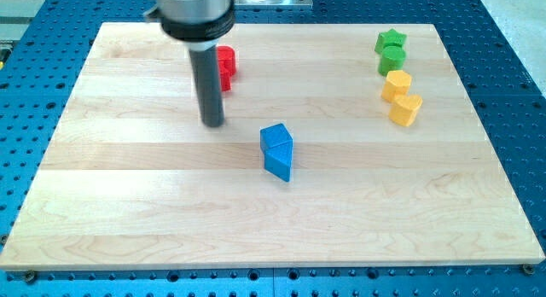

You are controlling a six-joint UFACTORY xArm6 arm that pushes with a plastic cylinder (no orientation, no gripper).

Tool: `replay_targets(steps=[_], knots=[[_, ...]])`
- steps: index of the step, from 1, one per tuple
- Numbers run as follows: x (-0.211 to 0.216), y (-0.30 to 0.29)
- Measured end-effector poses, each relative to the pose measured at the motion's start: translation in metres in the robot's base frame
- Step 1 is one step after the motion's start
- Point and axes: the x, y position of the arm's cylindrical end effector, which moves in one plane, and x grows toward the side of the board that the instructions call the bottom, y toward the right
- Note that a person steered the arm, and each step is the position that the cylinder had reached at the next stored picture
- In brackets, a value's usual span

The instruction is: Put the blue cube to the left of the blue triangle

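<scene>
The blue cube (275,138) sits near the board's middle, touching the blue triangle (279,165) just below it. My tip (212,123) rests on the board to the left of and slightly above the blue cube, a short gap away. The rod rises toward the view's top and hides part of the red blocks.
Two red blocks (225,64) sit at the upper left, partly behind the rod. Two green blocks (391,49) sit at the upper right, with two yellow blocks (401,97) just below them. The wooden board (128,203) lies on a blue perforated table.
</scene>
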Motion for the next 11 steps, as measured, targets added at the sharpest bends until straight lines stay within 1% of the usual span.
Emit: replay_targets(steps=[1,2,3,4,5,6,7,9,10,11], knots=[[0.025,-0.006],[0.022,0.016],[0.002,0.045],[0.011,0.078],[0.011,0.083],[0.012,0.083],[0.031,0.071],[0.085,0.049],[0.096,0.048],[0.087,0.028]])
